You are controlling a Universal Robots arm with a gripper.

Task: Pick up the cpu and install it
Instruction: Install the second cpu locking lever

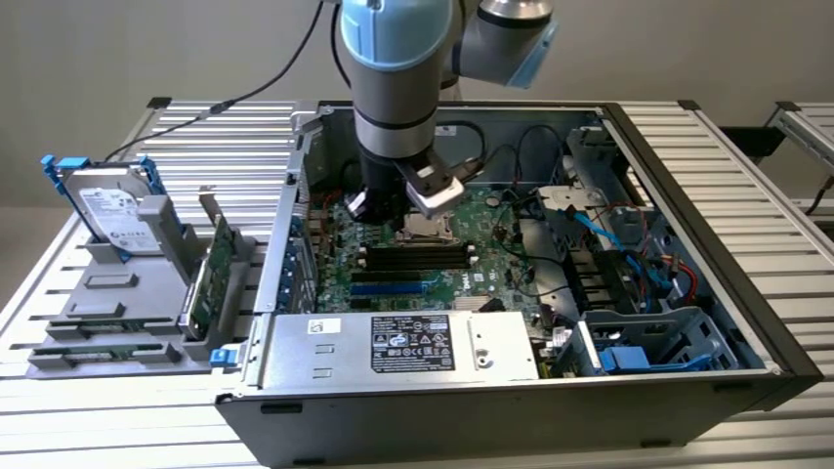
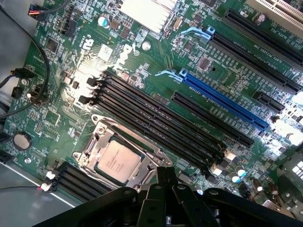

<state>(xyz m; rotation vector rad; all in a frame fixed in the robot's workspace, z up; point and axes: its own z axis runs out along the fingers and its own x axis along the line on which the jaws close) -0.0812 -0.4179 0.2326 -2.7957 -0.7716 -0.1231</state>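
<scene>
The gripper (image 1: 414,210) hung inside the open case (image 1: 704,225), just above the socket (image 2: 120,158) on the motherboard (image 2: 142,71), with its jaws drawn together and nothing between them. In the wrist view the cpu (image 2: 118,162) lay flat in the socket, a small square chip with a dull silver-grey top carrying faint printed lines, framed by the bright metal bracket around it. The black memory slots (image 2: 161,118) ran just beside it and the long blue slot (image 2: 222,101) lay farther off. Judging from how things lay, the pick and the placement were done, and the step in hand was the seating or the release after it; whether the chip sat fully home in its pins could not be told. Any further move there would call for a straight, gentle vertical path, since the socket frame stood close on every side and a sideways nudge could shift the chip. In the exterior view the hard drive (image 1: 115,207) stood in a grey holder (image 1: 111,293) to the exterior view's left, well apart from the case.
</scene>
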